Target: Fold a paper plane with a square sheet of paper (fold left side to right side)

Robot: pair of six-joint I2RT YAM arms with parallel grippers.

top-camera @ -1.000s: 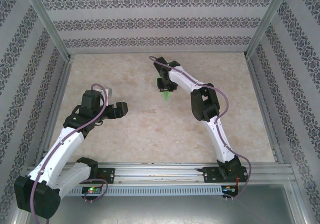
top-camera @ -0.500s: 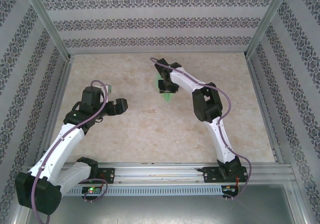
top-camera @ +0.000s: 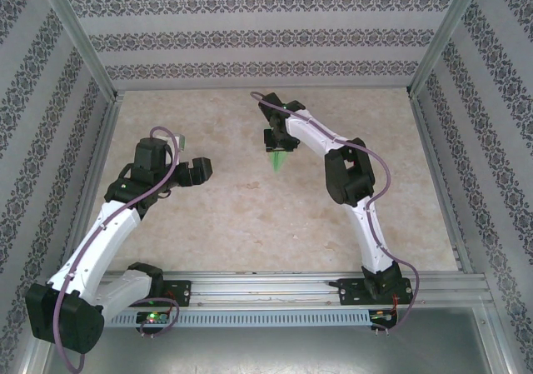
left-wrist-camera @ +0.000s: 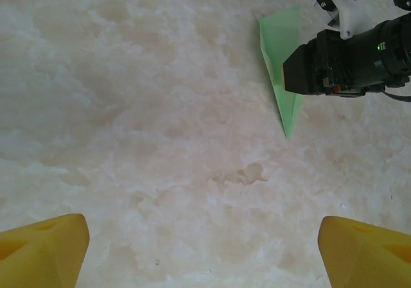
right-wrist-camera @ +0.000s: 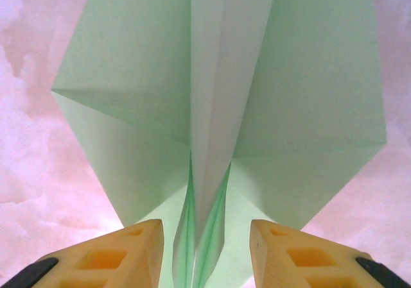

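Straddling the raised centre crease of the paper plane [right-wrist-camera: 289,108], which lies on the table [top-camera: 208,224] with its long axis straight ahead of the fingers, the right gripper [right-wrist-camera: 207,237] stands slightly apart, unclamped; left gripper [left-wrist-camera: 205,243] gapes wide, well off leftward.

One plane [left-wrist-camera: 277,54] is lying on one desk [top-camera: 233,216]. Two arms are standing over it, a left arm [top-camera: 107,226] and a right arm [top-camera: 371,232]. Two left fingers [left-wrist-camera: 38,253] and two right fingers [right-wrist-camera: 125,256] are showing, four altogether.
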